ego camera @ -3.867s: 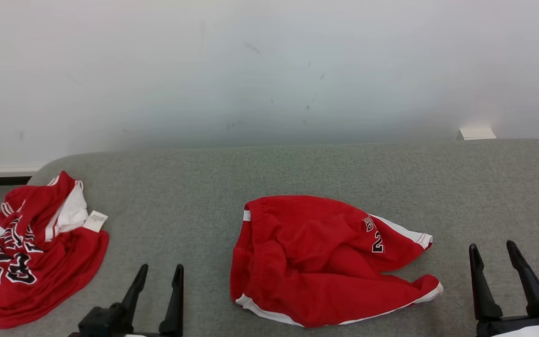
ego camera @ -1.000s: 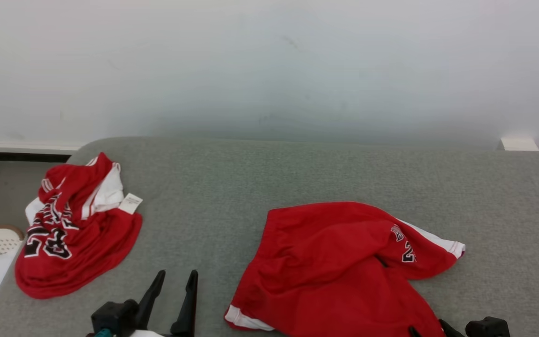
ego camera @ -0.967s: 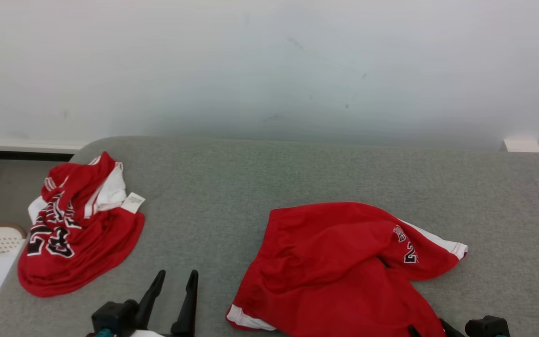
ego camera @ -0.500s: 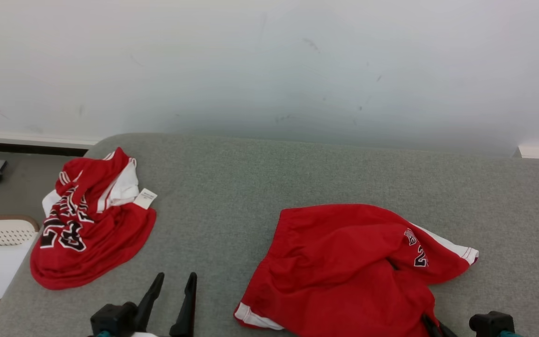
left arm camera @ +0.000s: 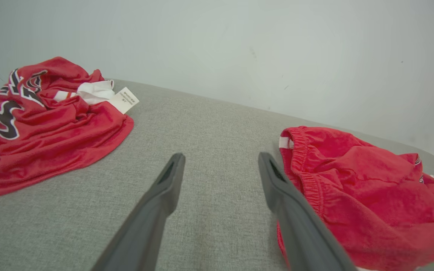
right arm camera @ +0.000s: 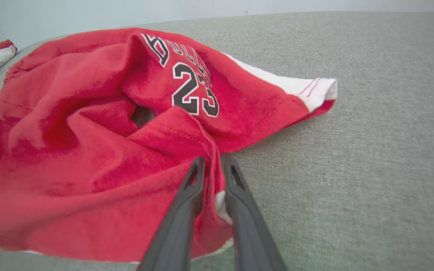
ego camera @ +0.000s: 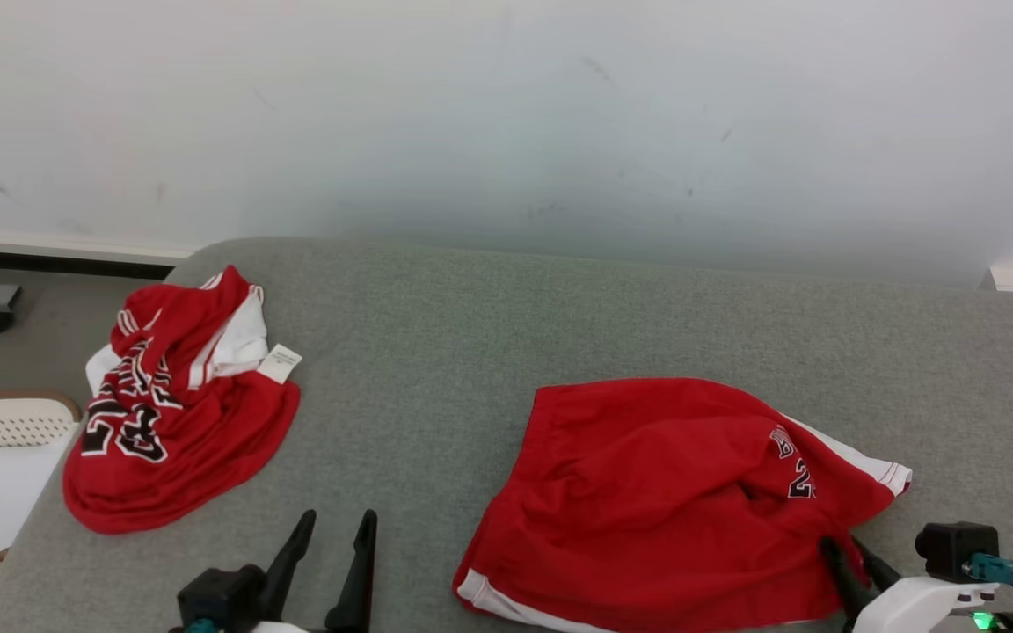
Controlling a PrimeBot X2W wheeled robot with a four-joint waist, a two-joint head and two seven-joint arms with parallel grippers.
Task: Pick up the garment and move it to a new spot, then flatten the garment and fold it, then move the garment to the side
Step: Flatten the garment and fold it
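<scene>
A: Right jaws?
B: Pinched shut on a hem fold of the shorts (right arm camera: 89,150), near right of the worktop (ego camera: 436,352). Left jaws spread, empty, between shorts and jersey (ego camera: 181,413).
A: Handling?
B: Soft, light, limp; best taken at hem or waistband.
A: Changed?
B: Seconds back, right jaws wide apart, clear of the shorts. Camera turned too.

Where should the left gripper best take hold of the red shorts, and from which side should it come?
Probably the gathered waistband of the red shorts, approached low from the robot's left. It forms a thick raised rim facing the open left gripper, opposite the fold near the leg hem that the right gripper pinches, so pulling apart could flatten the cloth.
</scene>
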